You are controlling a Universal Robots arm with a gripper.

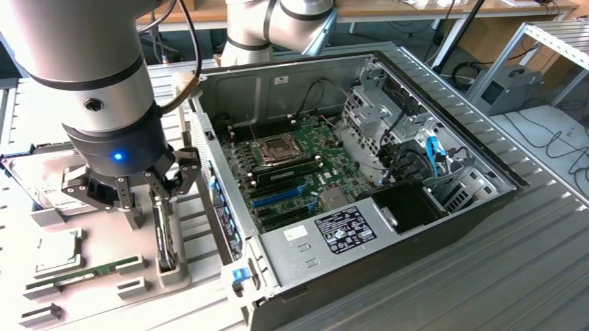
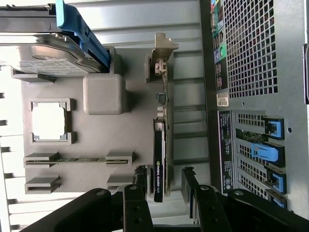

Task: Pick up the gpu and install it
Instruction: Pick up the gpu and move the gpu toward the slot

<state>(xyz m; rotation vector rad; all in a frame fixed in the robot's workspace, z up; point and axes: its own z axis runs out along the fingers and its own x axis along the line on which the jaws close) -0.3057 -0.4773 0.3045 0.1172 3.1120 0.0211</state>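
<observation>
The gpu (image 1: 165, 238) is a thin black card standing on edge in a slot of the grey parts tray (image 1: 184, 276), to the exterior view's left of the computer case. In the wrist view the gpu (image 2: 159, 164) shows its black edge, with a silvery metal bracket at its far end. My gripper (image 1: 154, 207) hangs just above the card's near end and is open. Its two black fingers (image 2: 138, 193) stand on either side of the card, with a gap on each side. Nothing is held in the gripper (image 2: 164, 193).
The open computer case (image 1: 478, 172) lies on its side with the motherboard (image 1: 294, 162) and blue card slots (image 1: 276, 198) exposed. The tray also holds a hard drive in a blue frame (image 2: 43, 48), a processor (image 2: 48, 121) and a green RAM stick (image 2: 77, 158).
</observation>
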